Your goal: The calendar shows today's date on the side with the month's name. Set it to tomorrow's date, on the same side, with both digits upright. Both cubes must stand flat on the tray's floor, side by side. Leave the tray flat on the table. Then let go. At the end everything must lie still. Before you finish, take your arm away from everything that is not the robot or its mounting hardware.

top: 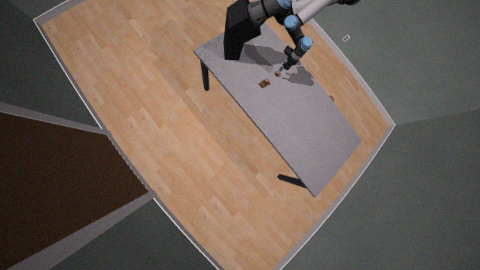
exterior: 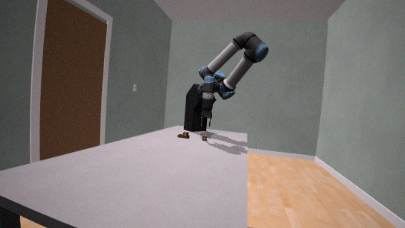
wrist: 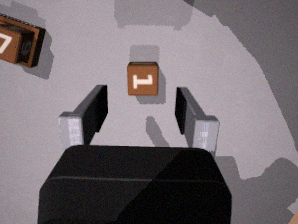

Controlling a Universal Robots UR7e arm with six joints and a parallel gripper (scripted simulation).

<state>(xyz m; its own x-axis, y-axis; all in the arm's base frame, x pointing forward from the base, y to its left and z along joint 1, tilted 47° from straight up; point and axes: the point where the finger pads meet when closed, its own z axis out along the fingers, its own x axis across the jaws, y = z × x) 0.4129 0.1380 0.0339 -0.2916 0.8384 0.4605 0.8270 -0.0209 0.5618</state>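
A loose brown cube (top: 277, 74) (exterior: 204, 138) (wrist: 142, 86) stands flat on the table, apart from the tray, with a white 1 on top that lies sideways in the wrist view. The brown tray (exterior: 180, 136) (wrist: 37, 49) lies on the table to its left in the wrist view, cut by the picture's edge. A second cube (exterior: 185, 133) (wrist: 10, 46) is in the tray. A 7-like digit shows on its top, and a dark, unclear digit on its right side. The tray's month side cannot be read. My gripper (exterior: 206, 124) (wrist: 141, 100) is open and empty, above the table near the loose cube.
The grey table (top: 304, 128) (exterior: 149, 179) carries the black robot pedestal (top: 234, 41) (exterior: 193, 112) behind the cubes. The arm's shadows fall around the loose cube. The tray stands nearer the table's long left edge in the exterior view than the loose cube does.
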